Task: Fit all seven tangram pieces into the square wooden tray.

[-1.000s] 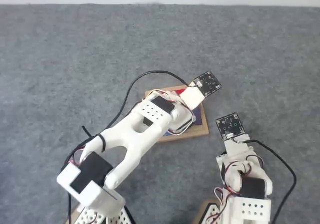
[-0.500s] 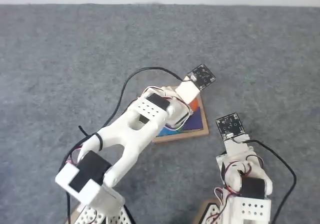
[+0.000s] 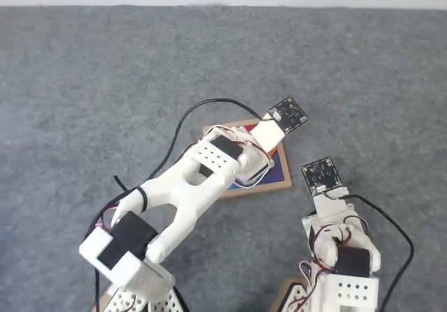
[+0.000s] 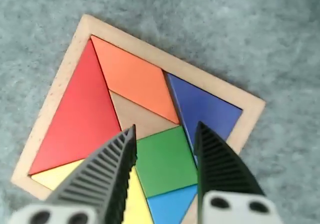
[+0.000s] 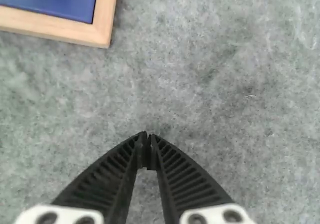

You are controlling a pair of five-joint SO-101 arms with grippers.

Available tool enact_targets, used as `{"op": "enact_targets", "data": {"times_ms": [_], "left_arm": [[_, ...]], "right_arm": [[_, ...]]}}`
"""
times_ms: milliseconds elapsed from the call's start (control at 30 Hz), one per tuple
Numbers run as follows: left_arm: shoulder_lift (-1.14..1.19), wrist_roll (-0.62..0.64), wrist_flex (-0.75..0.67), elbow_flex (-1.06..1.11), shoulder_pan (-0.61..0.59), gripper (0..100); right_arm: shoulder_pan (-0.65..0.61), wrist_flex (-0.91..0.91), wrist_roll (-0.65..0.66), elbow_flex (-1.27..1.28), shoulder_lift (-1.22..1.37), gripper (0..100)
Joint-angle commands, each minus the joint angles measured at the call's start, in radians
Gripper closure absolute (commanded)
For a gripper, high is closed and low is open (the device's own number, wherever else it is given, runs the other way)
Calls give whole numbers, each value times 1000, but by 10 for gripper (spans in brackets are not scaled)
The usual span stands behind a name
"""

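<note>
Square wooden tray (image 4: 70, 63) is lying on the grey felt counter (image 5: 225, 58), directly beneath the left end effector (image 4: 166, 129), whose jaws are standing parted over the green square piece (image 4: 165, 159). The right end effector (image 5: 146, 136) is sitting clenched, empty, near the tray's corner.

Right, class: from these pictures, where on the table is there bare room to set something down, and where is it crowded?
The grey felt lies bare beyond the tray and to both sides. It is crowded over the tray, where the open left claw hangs, and only a narrow strip separates tray and right claw.
</note>
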Motion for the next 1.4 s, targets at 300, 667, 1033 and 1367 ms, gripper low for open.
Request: {"op": "enact_targets", "data": {"times_ms": [300,667,1033,1367], "left_arm": [[-393,80,-68,249,-17,870],[-732,81,-345,556,-290,979],[-779,178,-430,621,-311,980],[-778,414,-255,524,-520,980]], "right_arm": [[-4,2,8,17,-15,991],[-4,2,8,17,-15,991],[-4,2,8,17,-15,991],[-4,2,8,17,-15,991]]}}
